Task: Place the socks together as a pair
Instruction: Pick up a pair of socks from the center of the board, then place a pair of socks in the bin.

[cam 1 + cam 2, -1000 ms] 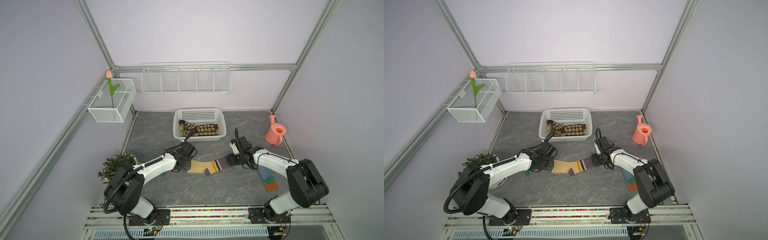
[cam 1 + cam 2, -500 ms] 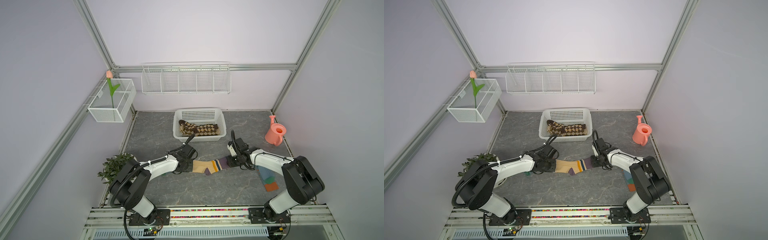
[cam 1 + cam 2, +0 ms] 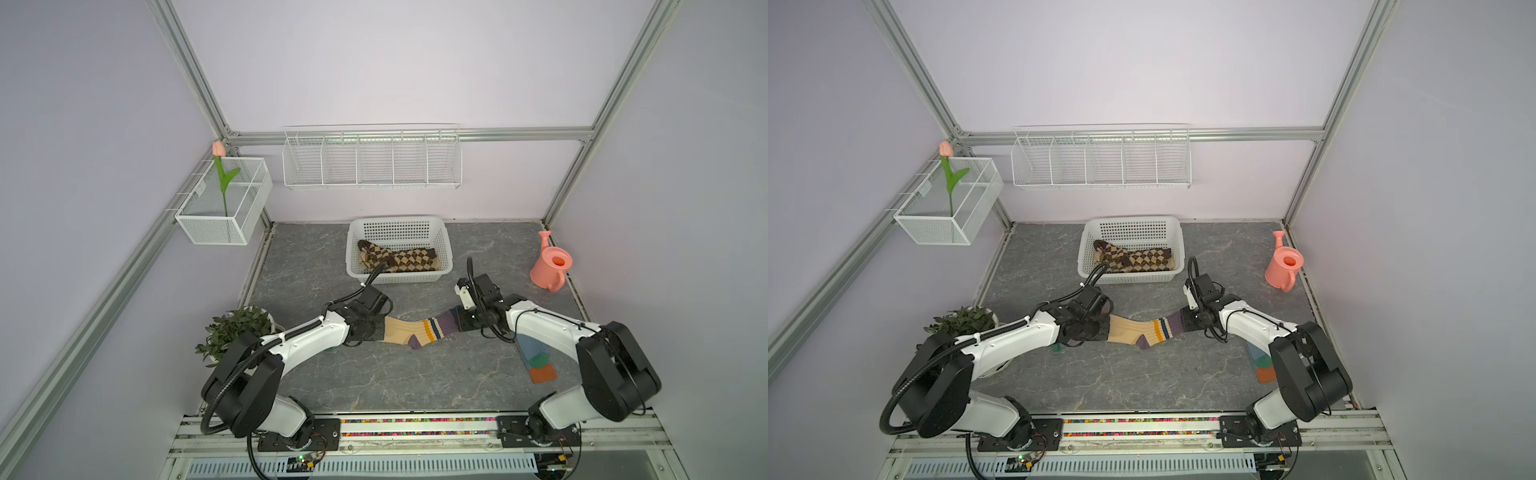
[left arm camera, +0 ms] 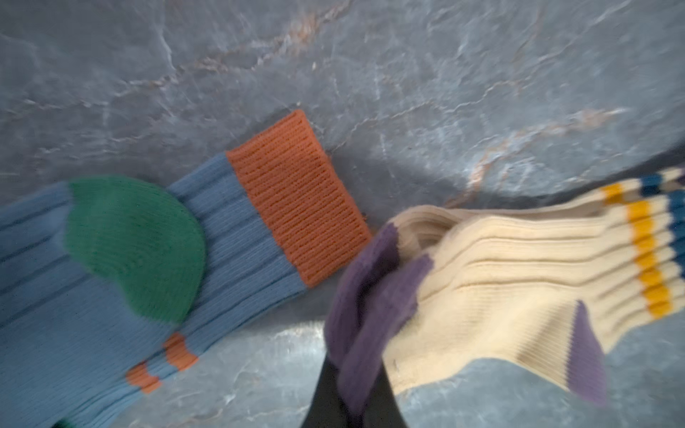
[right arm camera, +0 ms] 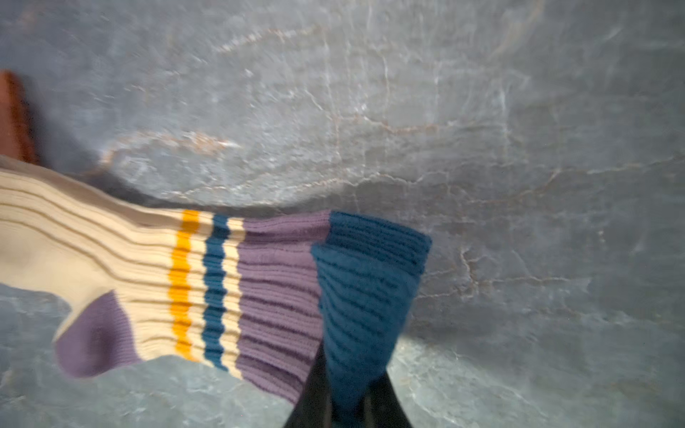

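Softly ribbed cream sock point(image 3: 401, 330), veined grey tabletop point(image 3: 395, 376)

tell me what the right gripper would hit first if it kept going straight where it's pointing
The right gripper, shut on the navy cuff of the striped sock, points down at the grey marble tabletop. Nothing else sits in that line in its wrist view, though depth is unclear.
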`<state>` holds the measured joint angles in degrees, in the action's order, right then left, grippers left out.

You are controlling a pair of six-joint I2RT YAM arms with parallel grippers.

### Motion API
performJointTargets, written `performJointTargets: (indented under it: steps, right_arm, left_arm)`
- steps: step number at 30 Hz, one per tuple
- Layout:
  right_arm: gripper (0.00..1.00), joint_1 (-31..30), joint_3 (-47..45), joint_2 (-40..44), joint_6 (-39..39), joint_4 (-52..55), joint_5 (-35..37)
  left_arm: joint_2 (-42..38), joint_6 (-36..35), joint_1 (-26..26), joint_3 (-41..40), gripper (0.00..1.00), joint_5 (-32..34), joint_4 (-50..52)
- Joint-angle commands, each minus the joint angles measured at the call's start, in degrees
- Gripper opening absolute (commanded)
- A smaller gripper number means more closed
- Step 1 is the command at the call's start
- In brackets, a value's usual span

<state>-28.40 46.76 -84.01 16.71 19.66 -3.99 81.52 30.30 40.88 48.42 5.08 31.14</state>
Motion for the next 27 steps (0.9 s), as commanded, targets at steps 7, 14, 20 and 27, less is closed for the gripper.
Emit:
performJointTargets:
  steps: [7,14,20,27]
  right_arm:
    - [0.09,-0.35,11.11,8.58,-1.45,7.15,-3.95]
    - [0.09,0.94,29.08,1.67,-5.47,12.68,-5.58]
    - [0.09,3.99,41.86,-6.98,-6.3,13.43,-10.82]
    - [0.09,5.29,54.23,-19.59,-6.7,13.97,-13.35]
  left_arm:
    - [-3.53,-4.0,-0.41,14.67,0.0,3.1,9.21]
    - [-0.76,-8.8,-4.19,28.13,0.0,3.72,9.69]
    - [6.35,-13.18,-9.89,41.86,0.0,1.27,13.17]
    - [15.5,-14.92,-15.15,50.9,0.0,-0.37,13.79]
